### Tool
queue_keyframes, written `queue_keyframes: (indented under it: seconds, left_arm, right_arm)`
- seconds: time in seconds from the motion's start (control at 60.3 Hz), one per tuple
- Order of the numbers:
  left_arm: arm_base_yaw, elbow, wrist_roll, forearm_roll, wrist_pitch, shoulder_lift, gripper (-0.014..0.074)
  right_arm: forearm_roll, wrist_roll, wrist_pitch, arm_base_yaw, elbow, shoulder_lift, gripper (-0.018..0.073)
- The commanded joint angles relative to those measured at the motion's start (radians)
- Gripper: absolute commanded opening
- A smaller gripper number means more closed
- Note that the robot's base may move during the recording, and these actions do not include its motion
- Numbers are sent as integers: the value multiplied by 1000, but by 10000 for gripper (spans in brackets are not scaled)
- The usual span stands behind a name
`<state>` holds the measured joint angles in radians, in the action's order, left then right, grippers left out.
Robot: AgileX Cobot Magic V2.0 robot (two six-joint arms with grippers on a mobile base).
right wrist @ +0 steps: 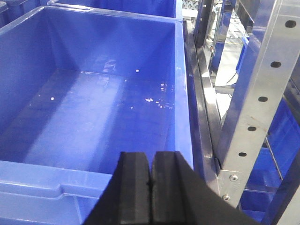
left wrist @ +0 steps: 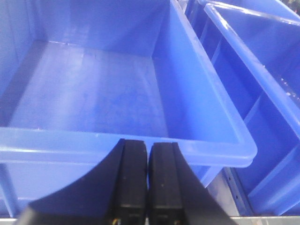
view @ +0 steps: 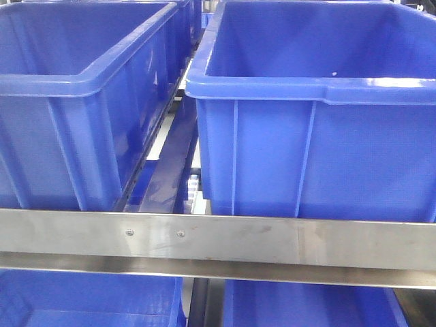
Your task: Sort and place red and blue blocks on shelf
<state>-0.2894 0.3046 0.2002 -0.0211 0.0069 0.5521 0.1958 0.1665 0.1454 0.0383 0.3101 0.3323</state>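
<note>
front view: shelf (view: 218, 242) steel front rail runs across, two big blue bins on it side by side, left bin (view: 82, 102) and right bin (view: 320, 122), white roller track (view: 193, 187) in the gap between them. more blue bins on the tier below. left gripper (left wrist: 147, 178) fingers pressed together, nothing between them, hanging over the near rim of a bin. right gripper (right wrist: 151, 187) same, fingers together, over the near rim of a bin next to the perforated steel upright (right wrist: 260, 89). red and blue blocks not visible in any view.
</note>
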Motion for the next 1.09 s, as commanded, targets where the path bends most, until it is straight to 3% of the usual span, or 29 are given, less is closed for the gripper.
queue_keyframes:
  seconds: [0.0,0.614,1.078]
  left_arm:
    - [-1,31,-2,0,-82,0,132]
    - [-1,31,-2,0,-82,0,132]
    - [-1,31,-2,0,-82,0,132]
  right_arm:
    - [1,0,-77,-3,29,1,48]
    - [-2,-1,-83,-5,16,-50,50]
    - [-32,-1,-86,-5,-243,-323,50]
